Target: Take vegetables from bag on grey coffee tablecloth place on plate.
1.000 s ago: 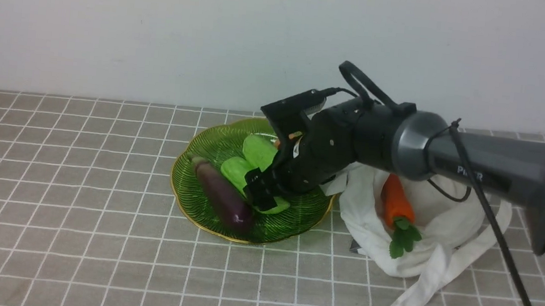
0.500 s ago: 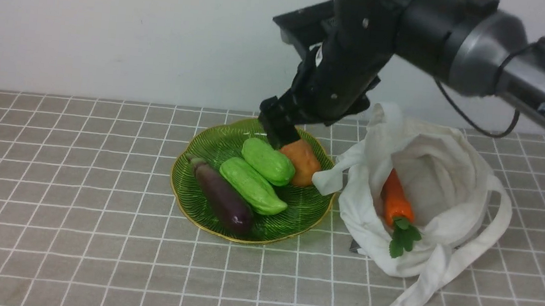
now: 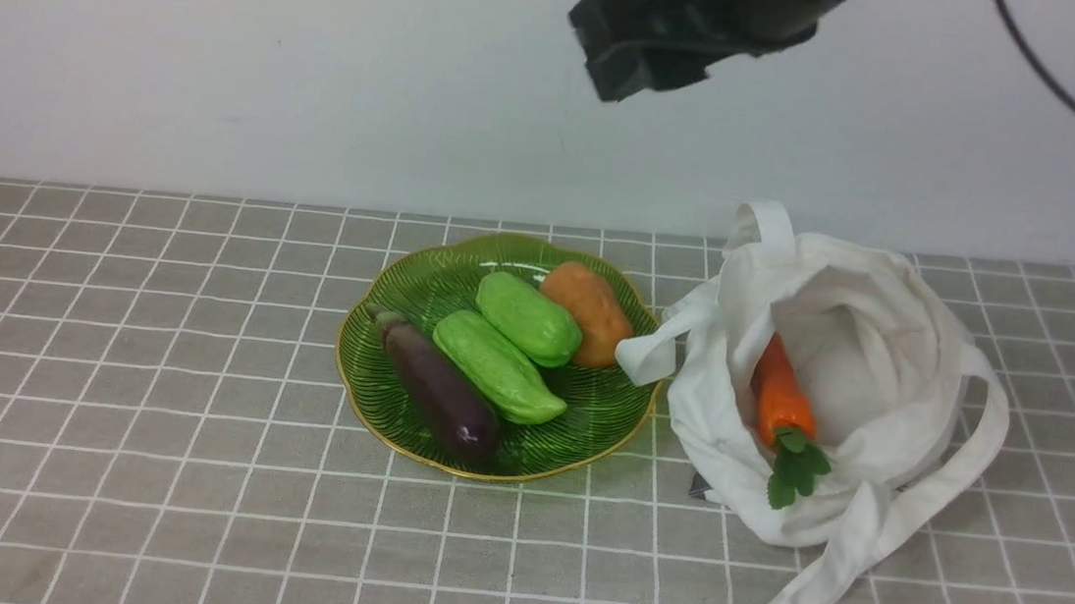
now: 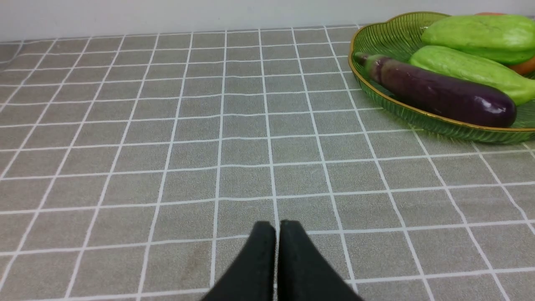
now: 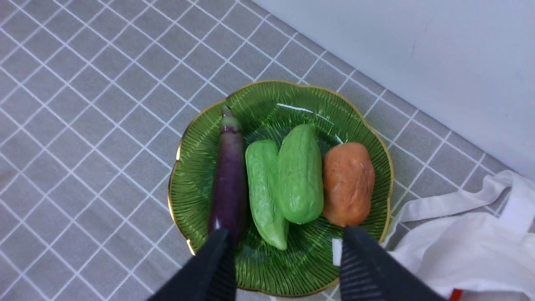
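Note:
The green glass plate (image 3: 420, 289) sits mid-table on the grey coffee tablecloth (image 3: 148, 353). On it lie a purple eggplant (image 3: 440, 393), two green gourds (image 3: 528, 318) (image 3: 497, 369) and an orange-brown potato (image 3: 589, 313). The white bag (image 3: 885, 375) slumps open to the plate's right, with the carrot (image 3: 778, 396) inside it. My right gripper (image 5: 286, 235) hangs high above the plate, open and empty; its black body (image 3: 643, 44) shows at the front view's top. My left gripper (image 4: 277, 229) is shut and empty, low over bare cloth left of the plate (image 4: 418, 112).
The bag's long strap (image 3: 827, 577) trails forward over the cloth toward the front left. A white wall (image 3: 225, 65) closes off the back of the table just behind the plate and bag.
My right gripper has risen from the plate to high above it, and its jaws have narrowed somewhat. The potato, hidden behind it before, now shows resting on the plate.

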